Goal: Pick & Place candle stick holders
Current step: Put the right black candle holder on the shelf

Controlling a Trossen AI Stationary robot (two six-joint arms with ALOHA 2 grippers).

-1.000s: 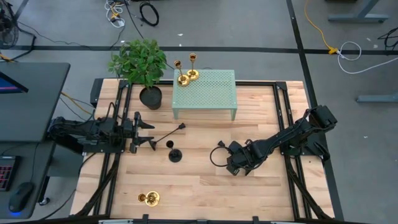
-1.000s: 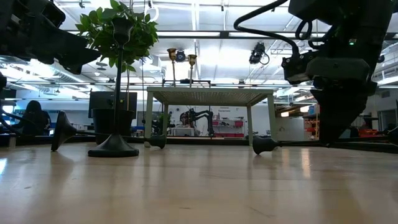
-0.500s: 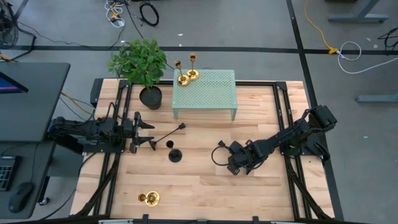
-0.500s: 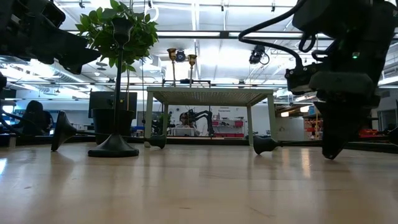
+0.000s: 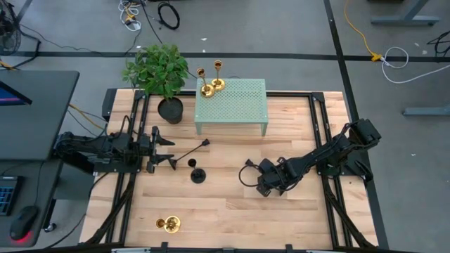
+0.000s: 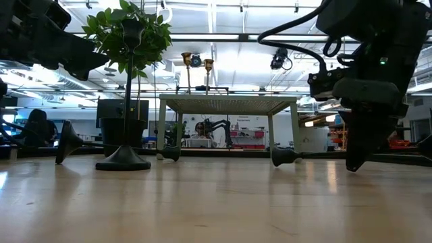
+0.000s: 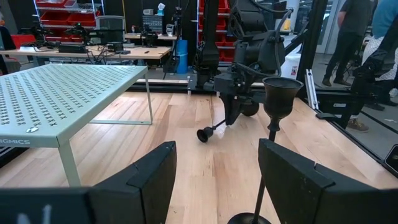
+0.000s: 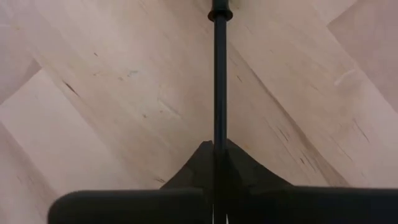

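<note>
Right gripper [image 5: 259, 184] is down on the table [image 5: 232, 211], fingers pinched tight on the thin stem of a black candle holder [image 8: 219, 81] lying there. Left gripper [image 5: 163, 149] waits half open, empty, beside an upright black holder [image 7: 273, 118].

The pale green perforated stand [image 7: 62, 93] carries small white lettering along its front edge, too blurred to read.
</note>
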